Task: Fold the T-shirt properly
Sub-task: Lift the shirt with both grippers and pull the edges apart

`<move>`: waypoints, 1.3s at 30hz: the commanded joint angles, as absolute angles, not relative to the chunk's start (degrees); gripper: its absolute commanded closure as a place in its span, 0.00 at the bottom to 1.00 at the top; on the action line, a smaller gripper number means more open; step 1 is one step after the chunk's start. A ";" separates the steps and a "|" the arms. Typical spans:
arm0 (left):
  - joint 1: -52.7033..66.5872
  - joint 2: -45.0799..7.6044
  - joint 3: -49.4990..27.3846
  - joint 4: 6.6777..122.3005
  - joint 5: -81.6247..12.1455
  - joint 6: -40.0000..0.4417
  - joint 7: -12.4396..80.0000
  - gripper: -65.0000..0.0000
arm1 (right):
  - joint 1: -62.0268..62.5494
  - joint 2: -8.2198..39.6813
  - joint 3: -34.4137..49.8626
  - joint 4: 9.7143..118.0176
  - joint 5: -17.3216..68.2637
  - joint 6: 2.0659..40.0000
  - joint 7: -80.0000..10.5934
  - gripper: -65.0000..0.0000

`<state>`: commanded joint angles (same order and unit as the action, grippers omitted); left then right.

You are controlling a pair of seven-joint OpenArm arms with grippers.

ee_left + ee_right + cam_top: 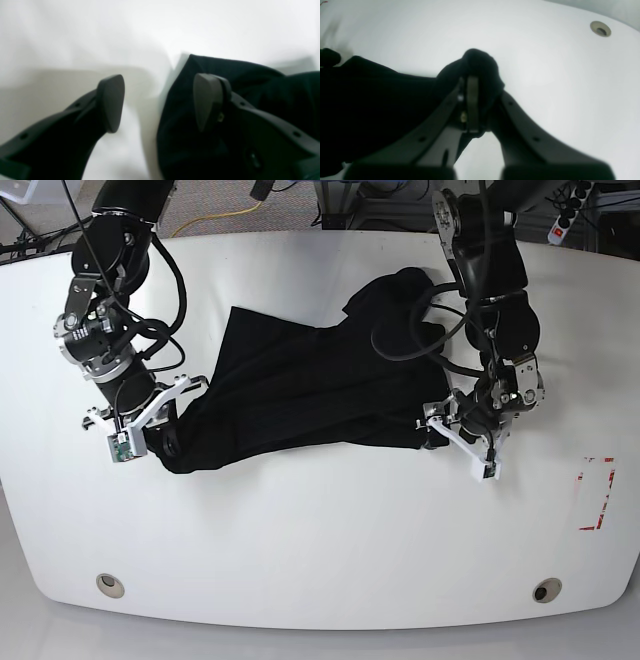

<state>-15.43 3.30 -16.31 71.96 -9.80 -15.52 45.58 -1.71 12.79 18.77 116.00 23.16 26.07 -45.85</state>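
You had one black T-shirt point(300, 390) spread on one white table point(320, 550). Two arms worked it, each with one claw: the left claw point(460, 438) and the right claw point(140, 423). Two round grommets sat in the table's near edge, one point(110, 584) on the right arm's side, one point(545, 590) on the left's. One red-marked tag point(597, 493) lay apart.

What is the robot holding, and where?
The right gripper pinches a bunched edge of the T-shirt. The left gripper is open, holding nothing.

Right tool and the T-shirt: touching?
Touching. Right wrist view shows the right tool shut on a bunched fold of the black T-shirt, cloth wrapping over its fingertips.
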 joint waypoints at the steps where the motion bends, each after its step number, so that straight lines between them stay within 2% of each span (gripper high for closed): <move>1: -15.69 3.30 -15.87 70.73 -9.80 -15.52 45.14 0.38 | -1.71 12.79 18.77 116.00 23.16 26.07 -45.85 1.00; 7: -16.31 3.38 -11.56 69.23 -9.89 -15.78 45.05 0.38 | -1.71 11.74 18.77 116.00 22.99 26.07 -45.85 1.00; 10: -16.22 3.47 -10.59 68.97 -9.89 -18.59 45.14 0.38 | -1.71 11.03 18.77 116.00 22.99 26.07 -45.85 1.00; 13: -16.04 3.56 -9.98 68.97 -9.89 -19.65 45.41 0.40 | -1.71 10.95 18.77 116.00 22.99 26.07 -45.85 1.00; 15: -16.04 3.56 -9.98 68.97 -9.71 -19.65 45.41 0.51 | -1.71 10.86 18.77 115.91 22.99 26.07 -45.85 1.00; 19: -15.96 3.21 -9.98 68.88 -9.45 -19.56 45.14 0.88 | -1.71 10.86 18.86 115.74 22.99 25.98 -45.85 1.00; 21: -15.87 3.12 -10.07 68.88 -9.45 -19.56 45.14 0.96 | -1.63 10.86 19.03 114.68 22.90 25.80 -45.85 1.00; 25: -14.81 2.86 -10.15 70.55 -9.45 -19.56 45.05 0.97 | -1.27 10.86 20.44 112.66 22.90 25.63 -45.76 1.00; 28: -14.46 1.54 -10.15 75.30 -9.45 -19.47 45.32 1.00 | -1.19 10.86 21.23 112.57 22.90 25.63 -45.76 1.00; 33: -12.97 1.45 -10.15 84.88 -9.71 -17.36 49.01 1.00 | 1.36 11.47 21.32 113.27 22.73 25.63 -45.67 1.00; 39: -12.97 1.10 -10.24 95.43 -9.63 -17.27 52.79 1.00 | 6.90 11.47 20.88 113.27 16.75 26.07 -45.76 1.00</move>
